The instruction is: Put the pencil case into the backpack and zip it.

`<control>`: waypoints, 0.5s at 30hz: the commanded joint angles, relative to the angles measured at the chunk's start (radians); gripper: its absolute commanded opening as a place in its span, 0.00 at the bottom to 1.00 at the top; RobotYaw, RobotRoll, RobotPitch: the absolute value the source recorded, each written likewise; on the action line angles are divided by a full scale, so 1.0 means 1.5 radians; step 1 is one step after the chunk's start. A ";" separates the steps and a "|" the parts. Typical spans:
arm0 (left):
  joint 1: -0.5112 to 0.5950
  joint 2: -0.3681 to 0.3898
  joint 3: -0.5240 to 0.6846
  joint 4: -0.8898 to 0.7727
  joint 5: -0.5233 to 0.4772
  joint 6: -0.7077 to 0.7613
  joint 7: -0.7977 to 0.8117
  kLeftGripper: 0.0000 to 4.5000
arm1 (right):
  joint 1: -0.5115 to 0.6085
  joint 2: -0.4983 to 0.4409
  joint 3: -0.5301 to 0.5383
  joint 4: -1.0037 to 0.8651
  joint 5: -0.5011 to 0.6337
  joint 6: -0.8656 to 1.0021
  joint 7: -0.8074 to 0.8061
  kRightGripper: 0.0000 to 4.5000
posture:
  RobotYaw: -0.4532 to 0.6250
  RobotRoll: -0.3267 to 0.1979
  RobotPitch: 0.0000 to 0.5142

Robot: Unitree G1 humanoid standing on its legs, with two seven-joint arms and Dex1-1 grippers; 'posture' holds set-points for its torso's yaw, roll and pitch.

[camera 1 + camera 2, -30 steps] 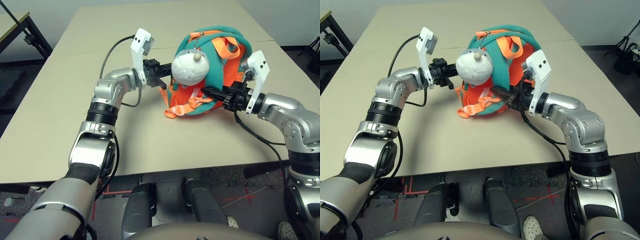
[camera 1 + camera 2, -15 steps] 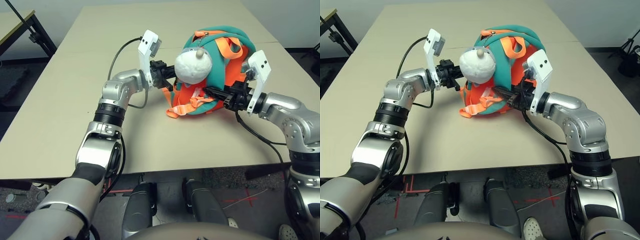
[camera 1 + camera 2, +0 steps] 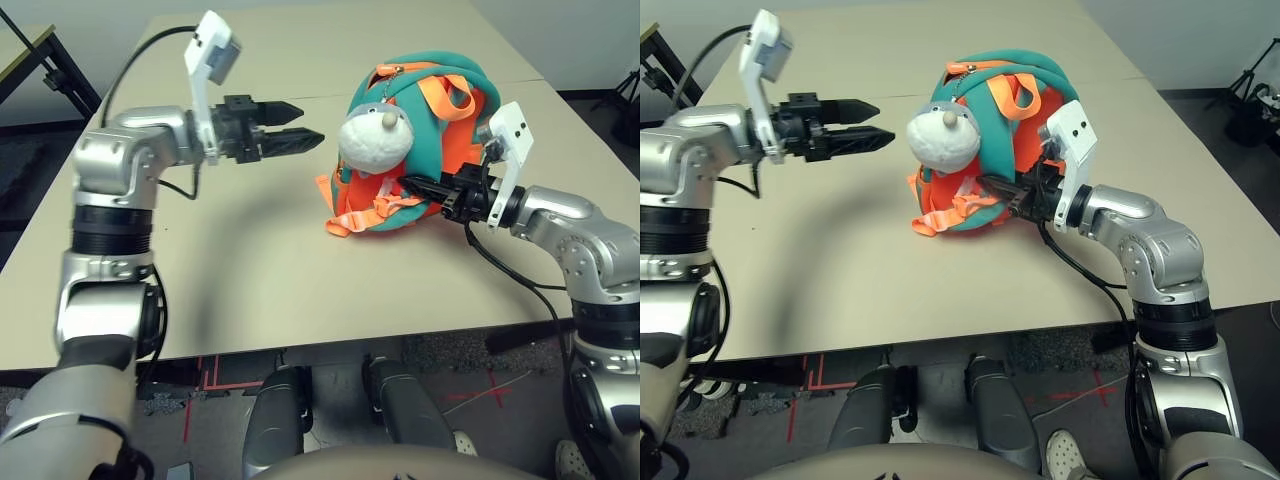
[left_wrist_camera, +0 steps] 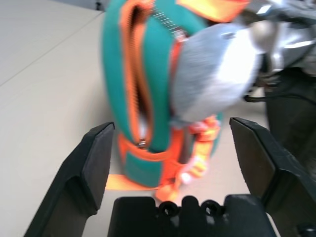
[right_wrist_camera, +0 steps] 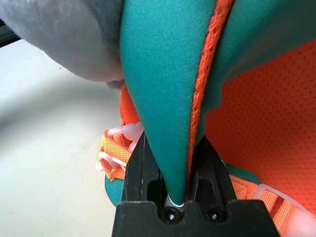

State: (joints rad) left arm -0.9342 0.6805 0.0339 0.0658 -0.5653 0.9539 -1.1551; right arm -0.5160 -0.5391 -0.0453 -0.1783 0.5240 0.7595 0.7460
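The teal and orange backpack (image 3: 440, 130) stands on the table with a grey-white plush shark (image 3: 372, 135) hanging on its front. My left gripper (image 3: 308, 123) is open and hovers above the table to the left of the backpack, apart from it. Seen from the left wrist, the backpack (image 4: 148, 74) stands between and beyond the spread fingers (image 4: 94, 163), its orange-edged zip line (image 4: 136, 79) facing them. My right gripper (image 5: 175, 163) is shut on a teal fold of the backpack at its right side (image 3: 415, 185). The pencil case is out of view.
The tan table (image 3: 250, 260) has bare surface to the left of and in front of the backpack. Its front edge runs near my body. A dark metal stand (image 3: 60, 70) is off the far left corner, and a tripod (image 3: 1255, 100) stands at the right.
My left gripper has opened, let go of the backpack's left side and drawn back up and to the left. The right gripper has kept its hold.
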 commanded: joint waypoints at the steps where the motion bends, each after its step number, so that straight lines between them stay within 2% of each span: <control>1: -0.032 0.009 0.019 -0.044 -0.055 0.040 -0.010 1.00 | -0.017 0.006 0.031 0.014 0.002 -0.017 0.034 0.09 | 0.29 0.62 0.21; 3: -0.049 0.005 0.014 -0.055 -0.066 0.041 -0.001 1.00 | -0.022 0.006 0.034 0.023 -0.002 -0.022 0.039 0.09 | 0.30 0.62 0.21; 8: -0.068 -0.031 -0.028 -0.040 -0.040 -0.002 0.018 1.00 | -0.027 0.007 0.038 0.033 -0.006 -0.029 0.045 0.09 | 0.30 0.62 0.21; 15: -0.075 -0.093 -0.101 0.035 0.030 -0.095 0.025 1.00 | -0.022 0.010 0.034 0.022 -0.004 -0.027 0.039 0.09 | 0.27 0.62 0.22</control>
State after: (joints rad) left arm -1.0348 0.5539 -0.0814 0.0889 -0.5543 0.8491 -1.1189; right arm -0.5467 -0.5361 -0.0163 -0.1184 0.5014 0.7175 0.7834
